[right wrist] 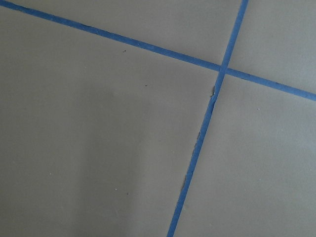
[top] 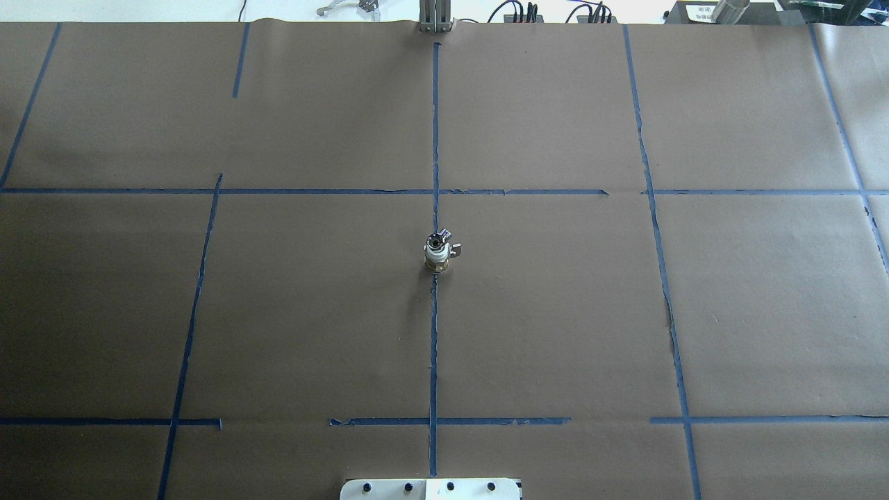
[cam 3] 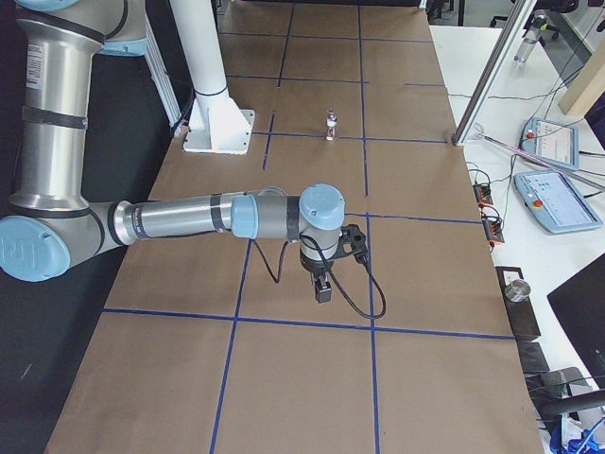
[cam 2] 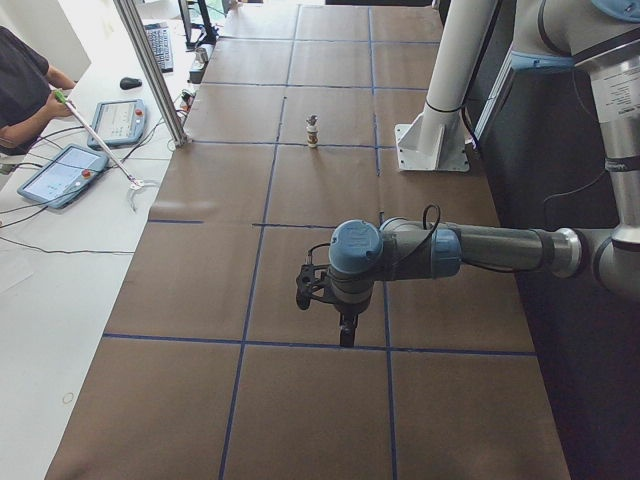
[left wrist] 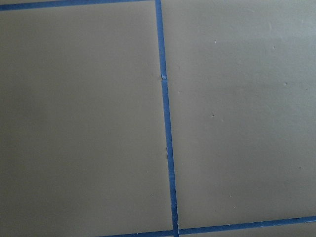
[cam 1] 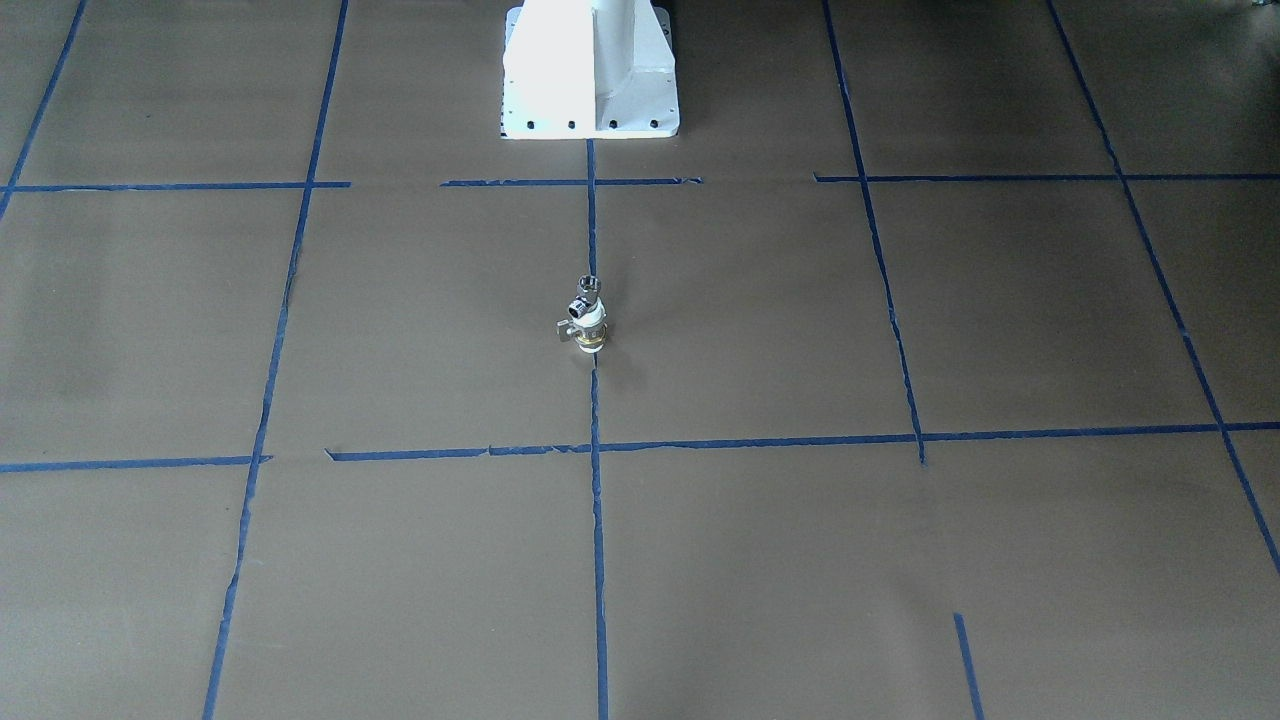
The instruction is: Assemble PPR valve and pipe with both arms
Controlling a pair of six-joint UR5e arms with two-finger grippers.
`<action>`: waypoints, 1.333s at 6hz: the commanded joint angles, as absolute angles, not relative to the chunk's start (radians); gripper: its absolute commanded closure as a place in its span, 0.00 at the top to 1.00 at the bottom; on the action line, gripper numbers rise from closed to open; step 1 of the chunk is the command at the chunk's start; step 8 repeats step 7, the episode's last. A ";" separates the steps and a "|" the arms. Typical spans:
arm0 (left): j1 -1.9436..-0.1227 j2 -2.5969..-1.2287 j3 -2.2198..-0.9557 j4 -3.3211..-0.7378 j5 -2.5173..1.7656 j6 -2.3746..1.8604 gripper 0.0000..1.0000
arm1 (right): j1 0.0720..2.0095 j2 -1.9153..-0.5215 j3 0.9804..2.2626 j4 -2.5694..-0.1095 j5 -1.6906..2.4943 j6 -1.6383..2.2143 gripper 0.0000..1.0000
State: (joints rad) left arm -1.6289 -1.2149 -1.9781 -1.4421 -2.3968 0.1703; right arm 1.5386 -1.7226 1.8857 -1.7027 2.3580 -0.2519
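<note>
The PPR valve [cam 1: 589,332], with its white body, brass end and small side handle, stands upright on the centre tape line. The chrome pipe [cam 1: 591,292] sits on top of it, touching. The stacked pair also shows in the overhead view [top: 437,253] and in both side views [cam 2: 312,131] [cam 3: 331,124]. My left gripper [cam 2: 345,335] hangs over bare paper far from the pair, and so does my right gripper [cam 3: 321,293]. Each shows only in a side view, so I cannot tell if it is open or shut. Both wrist views show only paper and tape.
The white pedestal base [cam 1: 590,70] stands at the robot's side of the table. Blue tape lines [top: 434,333] grid the brown paper. An aluminium post [cam 2: 150,70], tablets [cam 2: 60,172] and an operator [cam 2: 25,80] holding a rod are at the far edge.
</note>
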 commanded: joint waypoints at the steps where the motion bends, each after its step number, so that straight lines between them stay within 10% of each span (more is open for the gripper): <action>1: -1.629 -1.216 -1.973 -1.442 -2.396 0.170 1.00 | 1.539 -1.718 1.884 -1.704 2.361 -0.252 1.00; 8: -1.629 -1.190 -1.971 -1.447 -2.396 0.169 1.00 | 1.539 -1.718 1.887 -1.701 2.359 -0.252 1.00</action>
